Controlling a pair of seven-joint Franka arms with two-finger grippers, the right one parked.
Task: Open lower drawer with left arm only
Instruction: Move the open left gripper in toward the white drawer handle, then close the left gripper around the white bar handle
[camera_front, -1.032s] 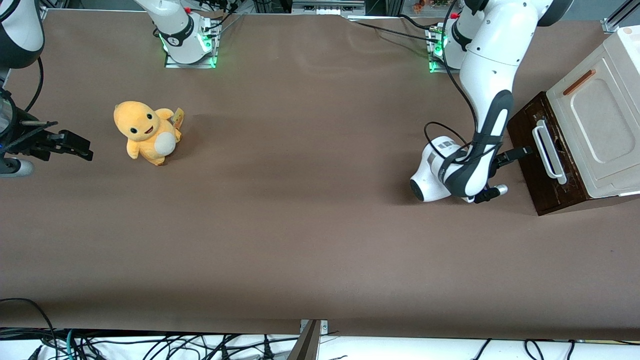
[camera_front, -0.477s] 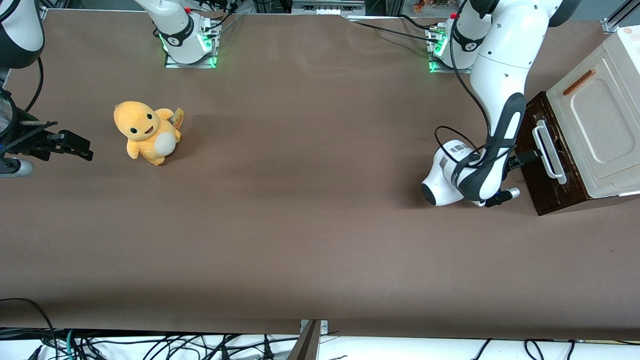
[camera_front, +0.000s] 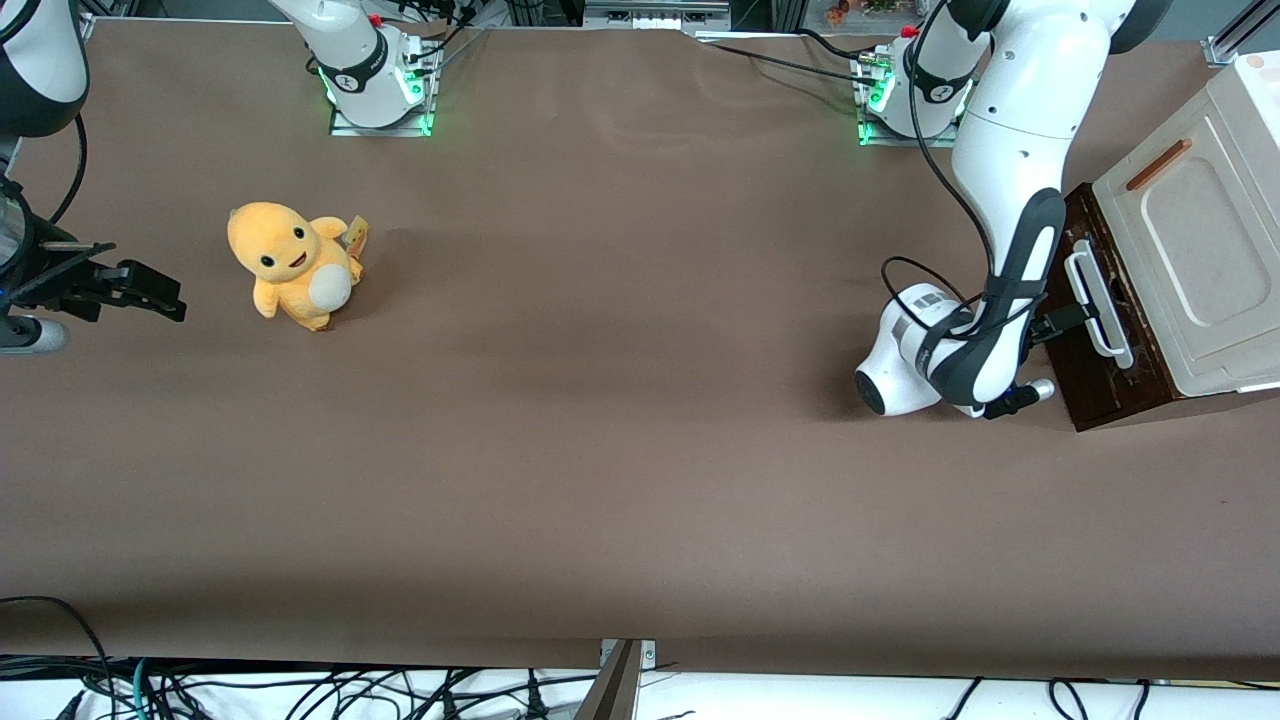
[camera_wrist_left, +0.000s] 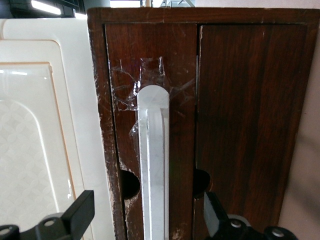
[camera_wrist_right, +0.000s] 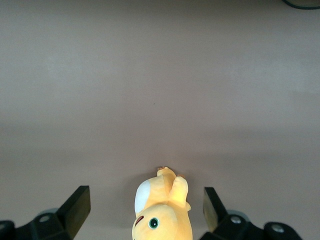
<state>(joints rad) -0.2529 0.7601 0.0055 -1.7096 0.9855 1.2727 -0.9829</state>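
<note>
The lower drawer (camera_front: 1100, 385) is a dark brown wooden front, standing shut at the working arm's end of the table. A long white bar handle (camera_front: 1097, 305) runs along it. In the left wrist view the drawer front (camera_wrist_left: 175, 60) fills the frame with the handle (camera_wrist_left: 154, 170) down its middle. My left gripper (camera_front: 1065, 322) is right in front of the handle. It is open (camera_wrist_left: 147, 217), one black finger (camera_wrist_left: 80, 212) on each side of the bar, not touching it.
A cream panel (camera_front: 1190, 230) with a slim orange-brown handle (camera_front: 1158, 165) sits above the drawer. A yellow plush toy (camera_front: 290, 262) stands toward the parked arm's end of the table. The left arm's wrist (camera_front: 905, 350) hangs low over the brown table (camera_front: 600, 450).
The left arm has moved toward the drawer, bringing the open gripper from short of the front up to the white handle.
</note>
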